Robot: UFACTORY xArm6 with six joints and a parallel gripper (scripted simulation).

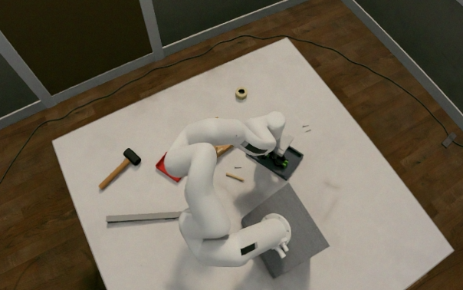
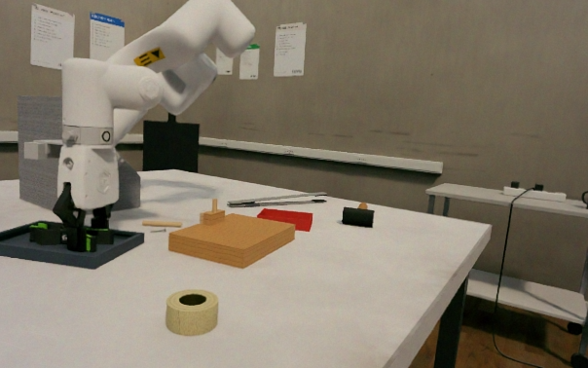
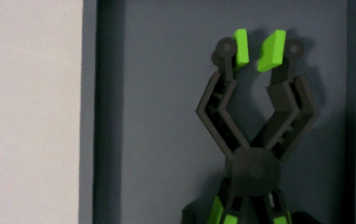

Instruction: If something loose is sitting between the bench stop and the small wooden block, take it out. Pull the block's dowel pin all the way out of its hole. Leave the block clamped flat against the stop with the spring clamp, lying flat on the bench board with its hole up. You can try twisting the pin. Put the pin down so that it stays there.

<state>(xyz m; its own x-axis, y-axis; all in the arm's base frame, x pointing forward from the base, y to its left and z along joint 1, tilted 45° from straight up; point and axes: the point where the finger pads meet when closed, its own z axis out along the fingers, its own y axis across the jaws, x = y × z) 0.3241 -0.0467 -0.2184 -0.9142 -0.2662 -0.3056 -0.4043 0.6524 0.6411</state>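
The black spring clamp (image 3: 254, 130) with green pads lies in a dark grey tray (image 2: 65, 245). My gripper (image 2: 80, 233) reaches straight down into the tray (image 1: 277, 159) and is shut on the clamp's green handles at the bottom edge of the wrist view. The clamp's green jaw tips (image 3: 260, 49) stand a little apart. The small wooden block (image 2: 213, 217) sits on the far corner of the bench board (image 2: 233, 239), with the dowel pin (image 2: 214, 204) standing upright in it. The arm hides the block in the top view. I cannot make out the stop.
A loose dowel (image 1: 234, 176) and a small nail lie between tray and board. A red flat piece (image 2: 286, 218), a mallet (image 1: 119, 166), a steel ruler (image 1: 143, 217), a tape roll (image 2: 192, 312) and a grey box (image 1: 291, 226) at the arm's base are on the table.
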